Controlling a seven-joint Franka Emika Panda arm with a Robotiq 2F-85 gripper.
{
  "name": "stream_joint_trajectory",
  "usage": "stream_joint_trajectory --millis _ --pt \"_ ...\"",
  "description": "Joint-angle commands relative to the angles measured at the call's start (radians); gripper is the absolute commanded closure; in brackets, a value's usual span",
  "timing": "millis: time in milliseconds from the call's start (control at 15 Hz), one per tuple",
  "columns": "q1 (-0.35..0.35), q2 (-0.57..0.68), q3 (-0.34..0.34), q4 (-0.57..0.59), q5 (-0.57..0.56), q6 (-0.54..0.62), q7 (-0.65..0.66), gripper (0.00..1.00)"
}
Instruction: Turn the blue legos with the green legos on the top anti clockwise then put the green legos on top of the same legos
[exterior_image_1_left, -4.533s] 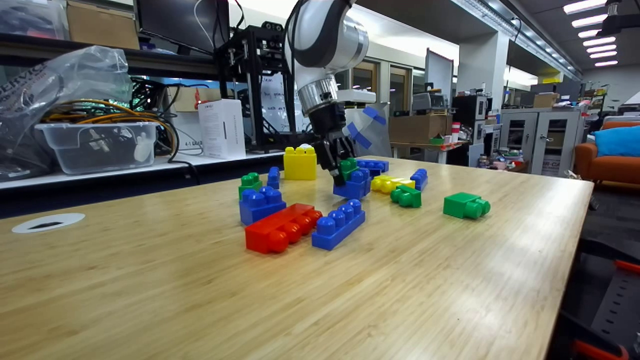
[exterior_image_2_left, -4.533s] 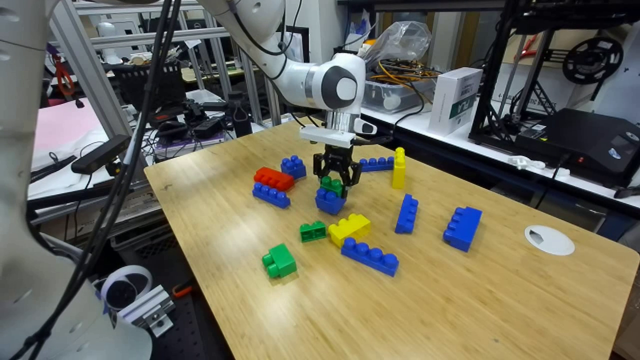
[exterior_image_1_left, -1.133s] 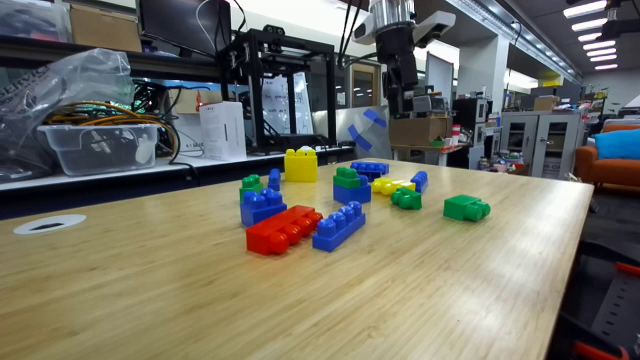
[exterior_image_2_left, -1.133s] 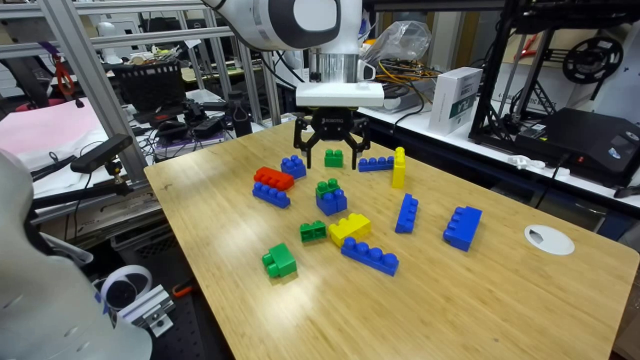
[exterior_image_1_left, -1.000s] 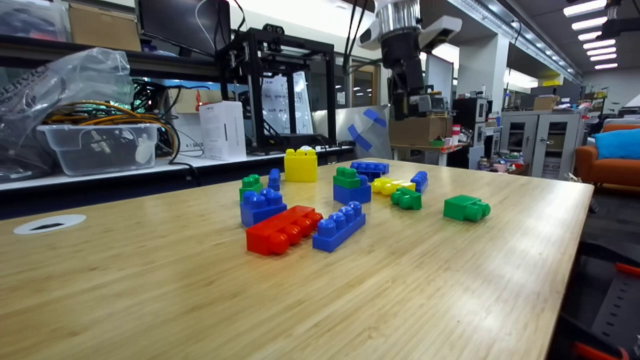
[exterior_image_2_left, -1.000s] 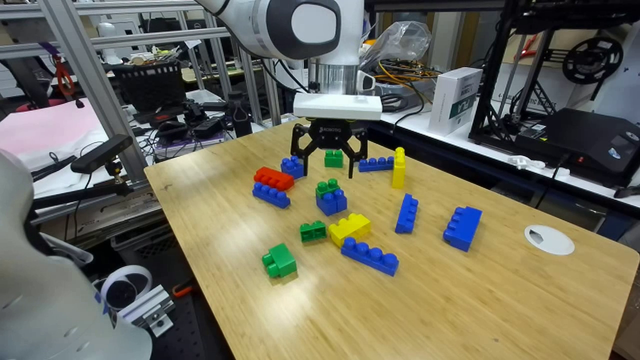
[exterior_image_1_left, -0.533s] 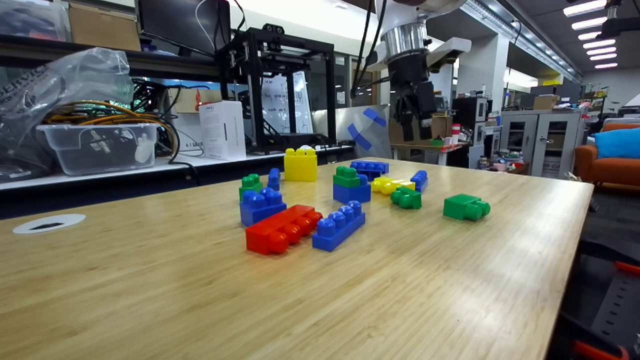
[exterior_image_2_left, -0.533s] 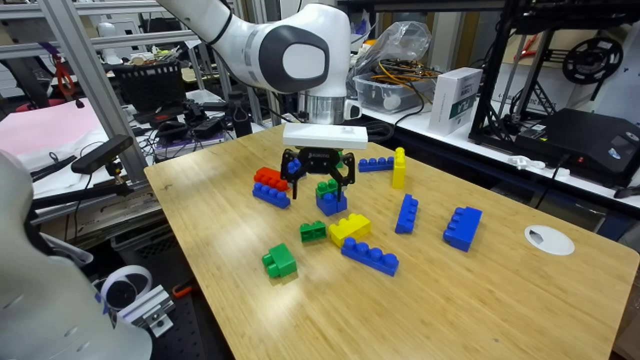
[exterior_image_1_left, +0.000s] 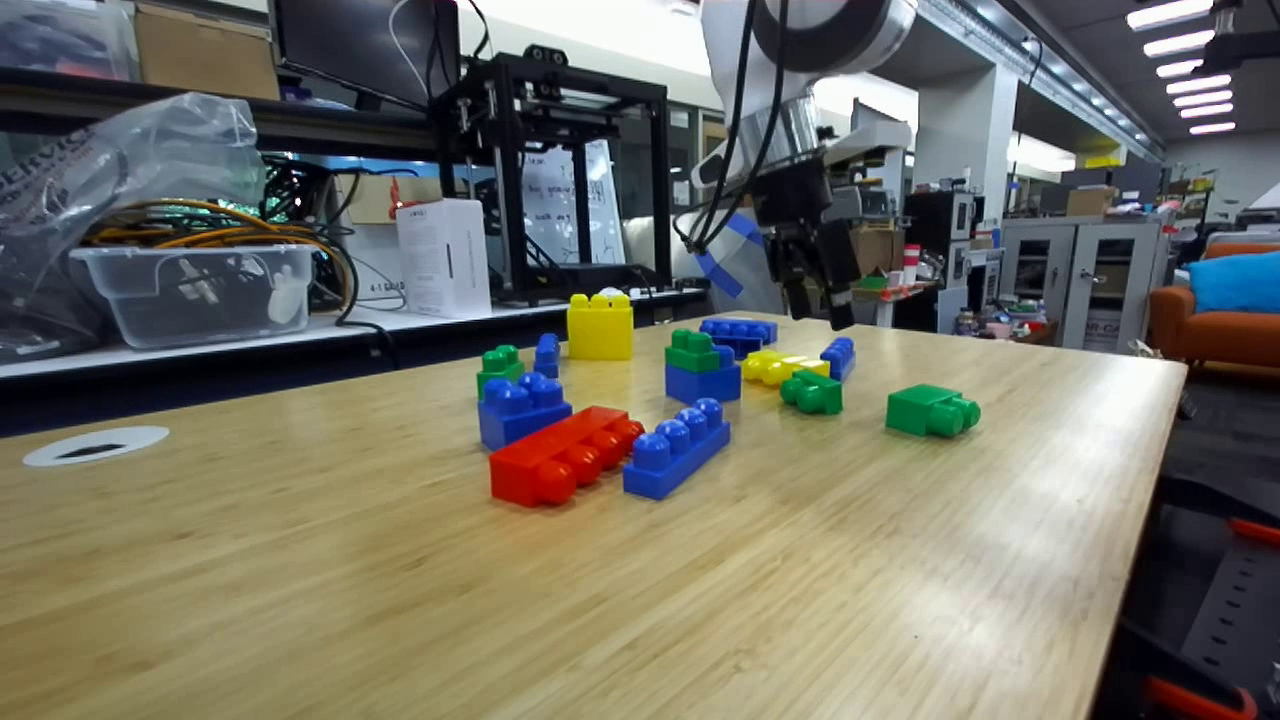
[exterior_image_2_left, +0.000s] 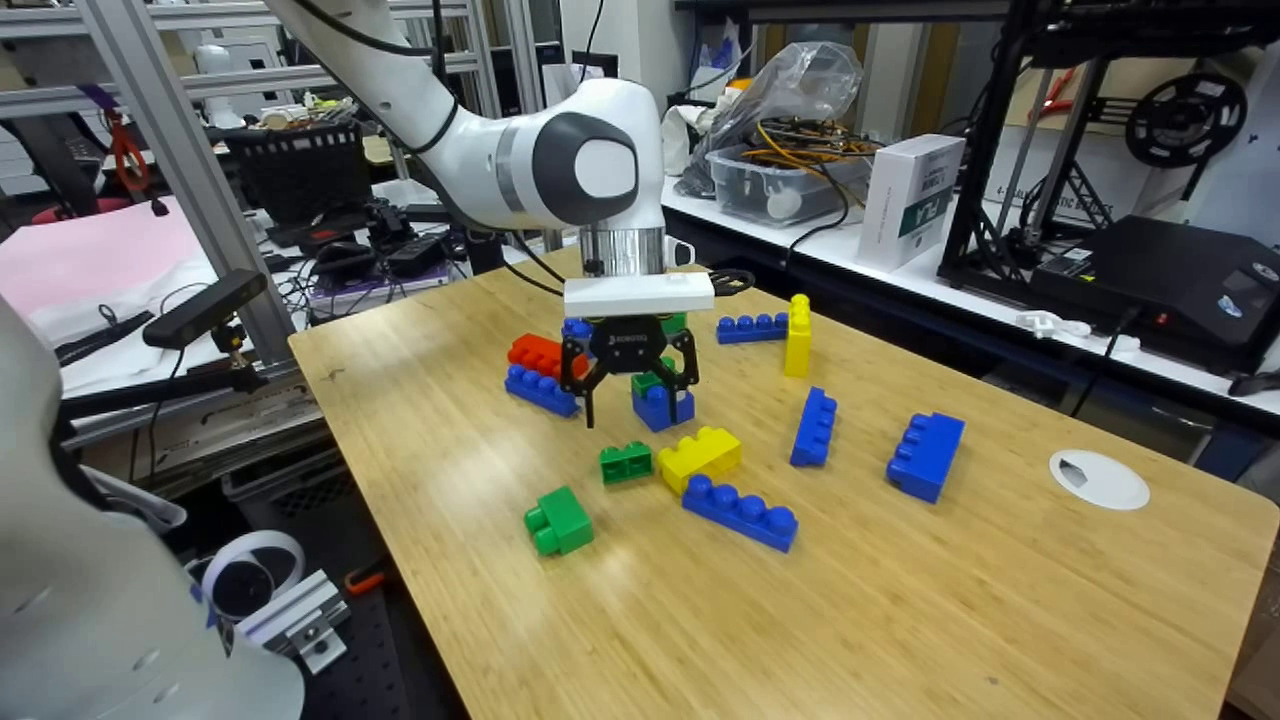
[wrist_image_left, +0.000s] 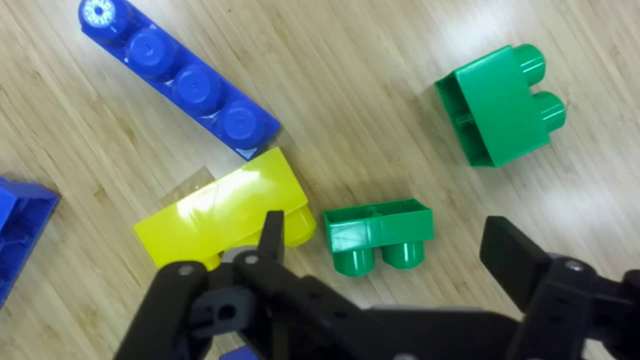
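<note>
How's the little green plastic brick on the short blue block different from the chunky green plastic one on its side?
The little green plastic brick sits on the short blue plastic block; the chunky green plastic brick lies on the wooden table. The little brick's studs point up; the chunky brick's studs point sideways. The chunky brick looks thicker than the little brick. Both are green with round studs.

In an exterior view the camera sits low over the counter (exterior_image_1_left: 620, 610), facing nearly level across it; in an exterior view it stands higher, near the robot's base (exterior_image_2_left: 120, 600), looking down aslant. Both take in the blue legos (exterior_image_1_left: 703, 385). The wrist view looks steeply down from close above, sharing the lying yellow brick (wrist_image_left: 220, 210) with both exterior views.
</note>
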Motion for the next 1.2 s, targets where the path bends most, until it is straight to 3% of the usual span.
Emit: stream_joint_trajectory --millis 0,467,1133 --pt "0.006 0.042 0.016 0.025 -0.071 0.020 0.037 0.00" --pt "0.014 0.129 0.028 0.068 -0.149 0.033 0.059 0.00" --pt "0.009 0.203 0.044 0.121 -0.122 -0.003 0.033 0.00"
